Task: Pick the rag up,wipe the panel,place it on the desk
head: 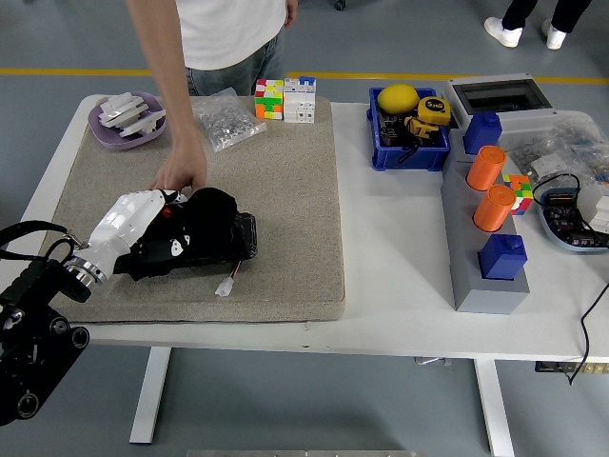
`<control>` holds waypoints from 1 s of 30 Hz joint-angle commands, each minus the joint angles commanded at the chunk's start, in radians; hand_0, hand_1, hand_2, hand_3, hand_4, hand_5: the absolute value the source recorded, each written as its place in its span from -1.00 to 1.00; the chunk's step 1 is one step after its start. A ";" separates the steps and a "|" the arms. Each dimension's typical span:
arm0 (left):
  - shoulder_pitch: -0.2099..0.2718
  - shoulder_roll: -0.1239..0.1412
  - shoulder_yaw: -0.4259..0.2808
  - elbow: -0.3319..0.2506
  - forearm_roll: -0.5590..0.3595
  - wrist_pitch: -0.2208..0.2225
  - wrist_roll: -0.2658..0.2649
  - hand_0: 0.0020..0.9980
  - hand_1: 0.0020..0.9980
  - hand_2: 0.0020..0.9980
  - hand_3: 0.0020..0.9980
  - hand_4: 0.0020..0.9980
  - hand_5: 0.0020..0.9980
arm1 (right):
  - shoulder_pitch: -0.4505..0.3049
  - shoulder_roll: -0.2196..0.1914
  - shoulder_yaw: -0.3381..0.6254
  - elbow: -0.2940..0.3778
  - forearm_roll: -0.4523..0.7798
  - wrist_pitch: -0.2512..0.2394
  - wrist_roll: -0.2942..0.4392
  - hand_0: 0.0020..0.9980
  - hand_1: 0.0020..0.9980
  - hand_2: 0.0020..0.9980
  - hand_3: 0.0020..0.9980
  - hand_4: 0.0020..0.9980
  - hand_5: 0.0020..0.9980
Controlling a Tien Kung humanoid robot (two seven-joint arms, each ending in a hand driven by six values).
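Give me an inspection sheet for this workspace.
Surface: white table with a beige mat.
Job's things: black rag pressed on the black panel.
Clutter: blue bin, orange cylinders, puzzle cubes, purple dish.
Grippers: left robot hand on the rag; right not in view.
Cables: short lead by the panel; black cord at right.
Surroundings: person's hand steadies the panel.
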 joint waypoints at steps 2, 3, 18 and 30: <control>-0.010 0.000 0.028 0.002 0.001 -0.002 0.001 -0.49 -0.59 -0.10 -0.13 -0.48 -1.00 | 0.000 0.000 -0.004 0.000 0.004 0.001 0.000 0.51 0.32 0.34 0.22 1.00 -0.05; -0.015 0.000 0.041 0.002 0.000 -0.002 0.002 -0.49 -0.59 -0.10 -0.13 -0.48 -1.00 | 0.000 0.000 -0.005 0.000 0.006 0.001 0.000 0.51 0.32 0.34 0.22 1.00 -0.05; -0.055 -0.017 0.131 -0.034 0.005 -0.008 0.014 -0.48 -0.58 -0.10 -0.13 -0.45 -1.00 | 0.005 0.000 0.006 0.000 -0.007 0.000 -0.001 0.51 0.32 0.34 0.22 1.00 -0.05; -0.028 -0.020 0.087 -0.020 0.023 -0.004 0.013 -0.46 -0.58 -0.10 -0.13 -0.44 -1.00 | 0.003 0.001 0.003 0.000 -0.002 -0.001 -0.002 0.51 0.32 0.34 0.22 1.00 -0.05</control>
